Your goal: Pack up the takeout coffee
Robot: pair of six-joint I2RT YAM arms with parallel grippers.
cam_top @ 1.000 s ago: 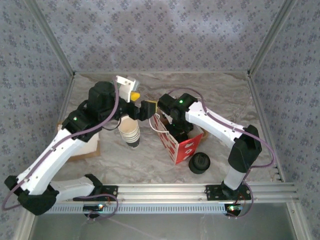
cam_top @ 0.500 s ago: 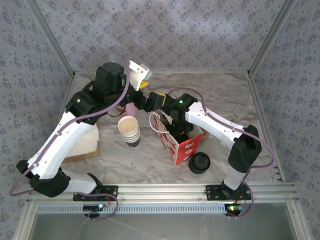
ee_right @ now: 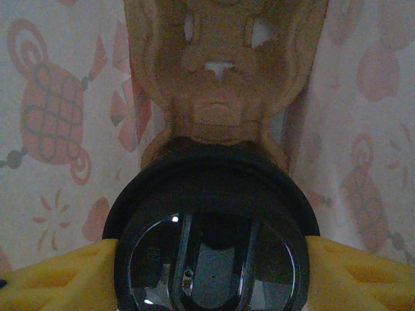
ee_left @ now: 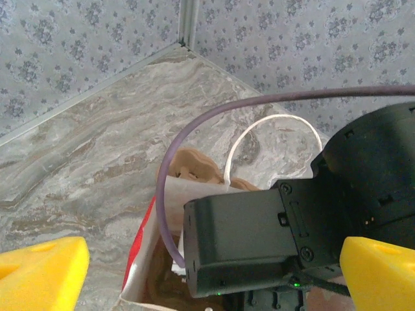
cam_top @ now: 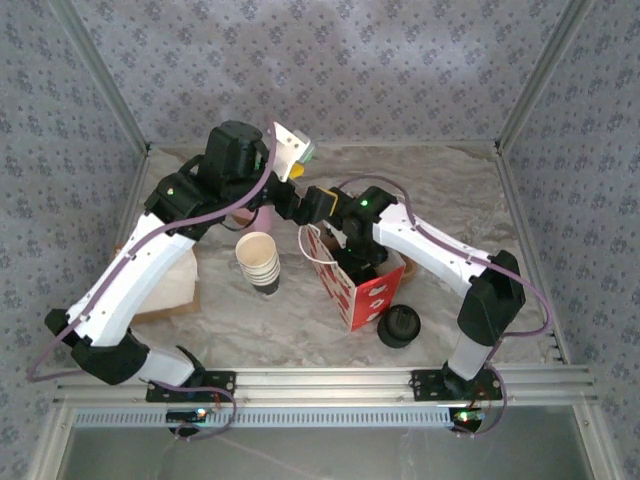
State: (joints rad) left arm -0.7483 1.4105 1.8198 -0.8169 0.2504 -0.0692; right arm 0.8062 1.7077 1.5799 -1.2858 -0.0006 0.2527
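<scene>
The takeout coffee [ee_right: 211, 240] shows its round black lid from above, deep inside the red paper bag [cam_top: 365, 295]. My right gripper [ee_right: 211, 275] is shut on the cup, one yellow finger [ee_right: 52, 278] pressed on each side of the lid. A brown cardboard insert [ee_right: 220, 78] lies flat in the bag, under and beyond the cup. My right arm [cam_top: 360, 215] reaches down into the bag mouth. My left gripper [ee_left: 214, 272] hovers open above the bag [ee_left: 139, 259], its yellow fingers [ee_left: 39, 272] wide apart with nothing between them.
A stack of lidless white striped cups [cam_top: 259, 262] stands left of the bag. A squat pile of black lids [cam_top: 399, 325] sits at the bag's front right. A flat brown box [cam_top: 175, 290] lies at the left. The bag's white handle [ee_left: 272, 126] arches up.
My left arm has lifted and swung right, bringing its gripper over the bag. My right arm has stayed in the bag with the cup.
</scene>
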